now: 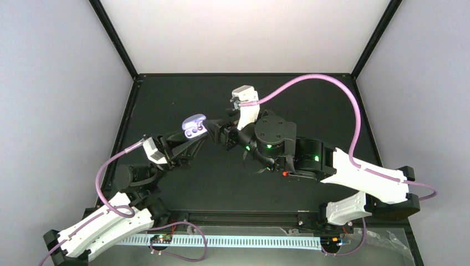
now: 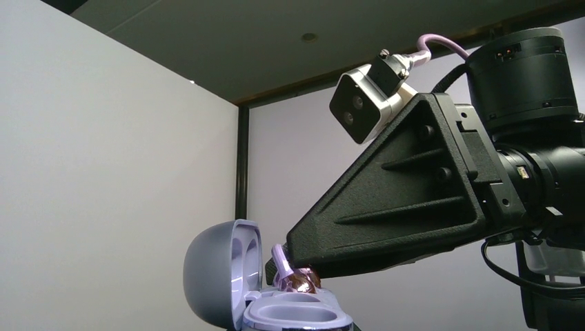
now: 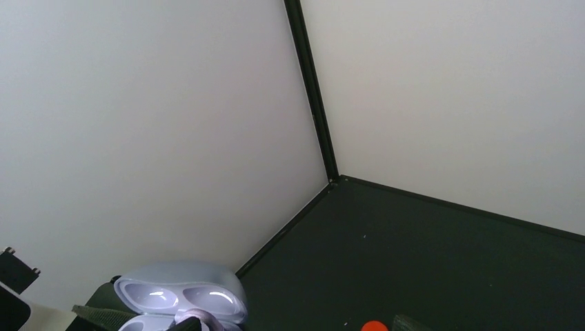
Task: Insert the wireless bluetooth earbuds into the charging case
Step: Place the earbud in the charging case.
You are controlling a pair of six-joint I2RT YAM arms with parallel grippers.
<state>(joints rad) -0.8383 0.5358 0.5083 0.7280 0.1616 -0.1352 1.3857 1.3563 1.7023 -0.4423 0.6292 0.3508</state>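
1. My left gripper [image 1: 187,136] has its jaws narrowed on the charging case [image 2: 296,316]. It holds the case up off the counter [image 3: 448,262] with the lid [image 2: 217,276] swung open and the wells facing up.
2. One earbud [image 2: 298,278] sits at the rim of the case's far side, right under the tip of my right gripper [image 1: 214,132]. I cannot find the other bud in any view.
3. The right jaws stand wide, so I judge they are not pinching the bud. From the left wrist view I cannot tell whether it is fully seated or only perched with one end sticking up; it looks perched.
4. To do this step well, I would hold the left arm dead steady and bring one right fingertip over the bud. Then I would press gently, straight down into the well, until the bud drops flush.
5. The risk is a sideways nudge, which could flick the bud off the case onto the counter or twist the case in its grip.
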